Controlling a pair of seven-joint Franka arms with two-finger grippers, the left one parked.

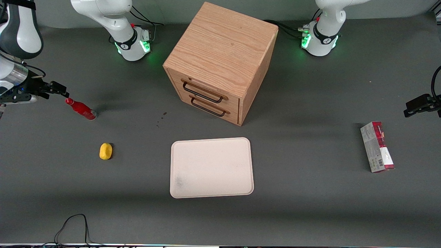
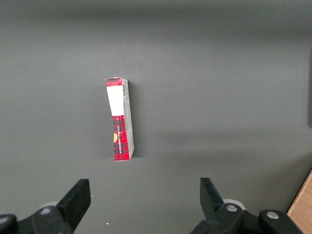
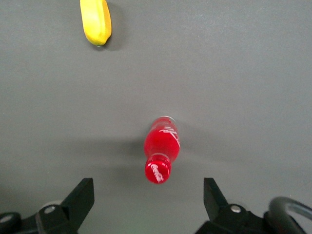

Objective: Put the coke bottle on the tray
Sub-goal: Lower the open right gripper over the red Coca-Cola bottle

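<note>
Toppling is the risk: the coke bottle [image 1: 81,110], standing on the bench [image 1: 310,206] at left of the front frame, could be knocked by the spread-apart claw [image 1: 55,89] beside its cap, well apart from the tray [image 1: 211,167].

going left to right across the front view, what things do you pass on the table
gripper → coke bottle → yellow lemon-like object → tray and wooden drawer box, overlapping sideways → red-and-grey carton

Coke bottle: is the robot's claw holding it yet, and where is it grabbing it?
No, nothing is held. The gripper hangs open above the coke bottle, which stands alone on the table, with neither finger touching it.
</note>
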